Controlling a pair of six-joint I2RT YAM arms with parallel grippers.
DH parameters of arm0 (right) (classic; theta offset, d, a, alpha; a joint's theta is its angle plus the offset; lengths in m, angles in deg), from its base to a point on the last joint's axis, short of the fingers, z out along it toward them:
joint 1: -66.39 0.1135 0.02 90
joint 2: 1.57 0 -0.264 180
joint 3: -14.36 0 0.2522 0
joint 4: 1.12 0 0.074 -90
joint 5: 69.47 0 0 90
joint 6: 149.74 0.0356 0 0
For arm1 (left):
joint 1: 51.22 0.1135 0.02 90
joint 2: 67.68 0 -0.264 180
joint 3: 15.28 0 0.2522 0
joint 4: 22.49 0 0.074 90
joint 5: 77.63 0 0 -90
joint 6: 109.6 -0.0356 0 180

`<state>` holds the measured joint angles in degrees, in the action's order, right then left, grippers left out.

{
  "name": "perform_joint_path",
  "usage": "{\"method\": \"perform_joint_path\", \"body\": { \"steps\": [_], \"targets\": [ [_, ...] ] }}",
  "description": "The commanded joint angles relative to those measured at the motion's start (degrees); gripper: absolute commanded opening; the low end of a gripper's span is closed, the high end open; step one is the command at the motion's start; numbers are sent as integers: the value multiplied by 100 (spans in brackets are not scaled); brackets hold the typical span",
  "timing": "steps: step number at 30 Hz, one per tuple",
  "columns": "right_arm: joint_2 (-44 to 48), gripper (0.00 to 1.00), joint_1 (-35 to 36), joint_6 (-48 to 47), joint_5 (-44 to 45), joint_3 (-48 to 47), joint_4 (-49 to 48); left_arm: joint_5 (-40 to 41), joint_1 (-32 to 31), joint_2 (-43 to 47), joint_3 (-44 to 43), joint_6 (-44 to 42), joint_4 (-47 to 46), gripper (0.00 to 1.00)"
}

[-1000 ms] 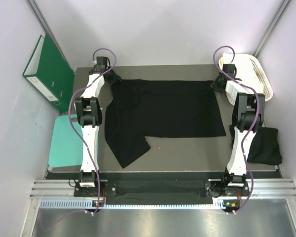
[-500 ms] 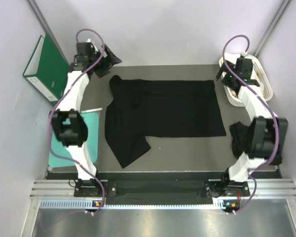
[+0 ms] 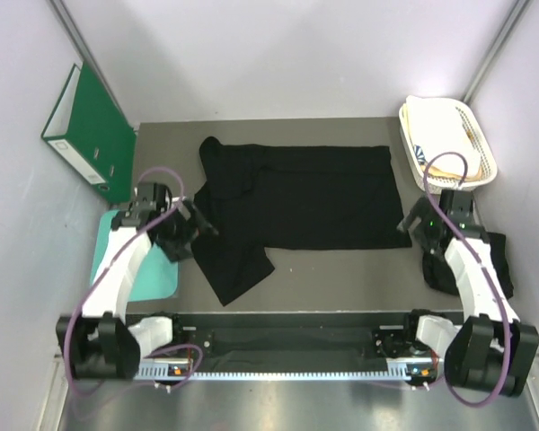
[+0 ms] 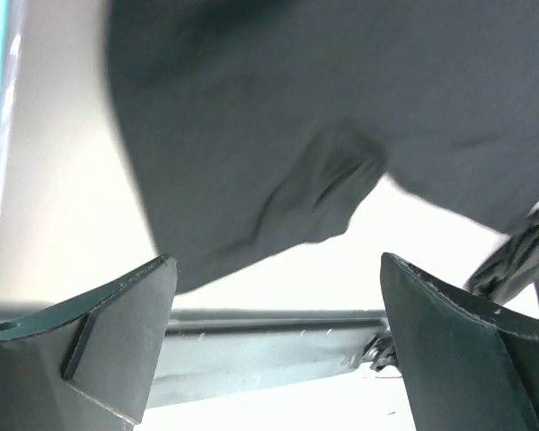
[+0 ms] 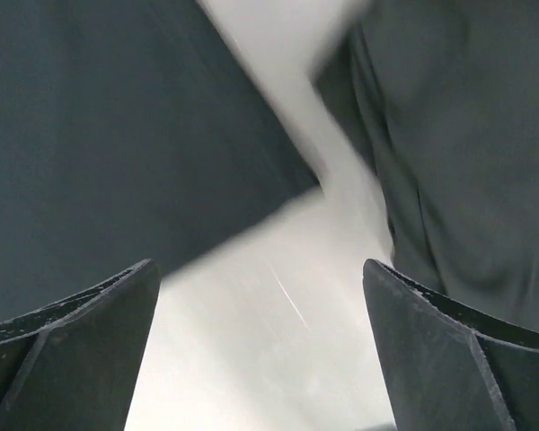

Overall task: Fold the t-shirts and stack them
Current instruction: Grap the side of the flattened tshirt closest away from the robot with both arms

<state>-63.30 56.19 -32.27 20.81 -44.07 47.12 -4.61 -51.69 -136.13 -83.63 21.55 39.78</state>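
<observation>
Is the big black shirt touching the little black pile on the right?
Apart. The right wrist view shows a bright strip of bare table between the big shirt and the black pile.

Pale lilac walls (image 3: 296, 54); grey-brown surface (image 3: 341, 269); green binder (image 3: 85, 126) leaning at left wall; metal rail (image 3: 296, 368) along near edge.

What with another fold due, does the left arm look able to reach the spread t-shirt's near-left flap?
Probably yes: the left arm is poised at the left edge of the t-shirt, jaws open, and nothing lies between them and that flap.
</observation>
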Motion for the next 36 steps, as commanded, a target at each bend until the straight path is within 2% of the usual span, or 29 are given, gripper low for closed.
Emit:
{"method": "perform_joint_path", "body": {
  "steps": [1, 8, 14, 20, 21, 26, 28, 33, 34, 36],
  "targets": [
    [601, 93, -96, 321, -221, 502, 261, 317, 12, 1017, 483, 219, 894, 99],
    [637, 88, -132, 303, 86, 880, -99, 282, 12, 1632, 1441, 60, 1353, 98],
    [-4, 86, -176, 453, 201, 845, -458, 317, -67, 1993, 1574, 95, 1362, 99],
    [-813, 72, -184, 514, -1, 766, -942, 291, -94, 1660, 1583, -220, 1231, 99],
    [-979, 65, -184, 523, -1, 749, -1091, 291, -102, 1520, 1583, -317, 1205, 99],
    [-1385, 63, -184, 523, -1, 635, -1373, 343, -208, 948, 1495, -511, 1161, 99],
    [-1490, 58, -184, 488, -140, 608, -1505, 387, -234, 746, 1416, -546, 1143, 99],
    [-1587, 57, -184, 479, -142, 617, -1813, 273, -313, 333, 1302, -573, 915, 99],
    [-1605, 54, -184, 488, -185, 626, -1952, 247, -339, 271, 1284, -581, 880, 99],
    [-1719, 38, -184, 462, -264, 573, -2024, 195, -436, 16, 1266, -599, 809, 99]
  ]
}}
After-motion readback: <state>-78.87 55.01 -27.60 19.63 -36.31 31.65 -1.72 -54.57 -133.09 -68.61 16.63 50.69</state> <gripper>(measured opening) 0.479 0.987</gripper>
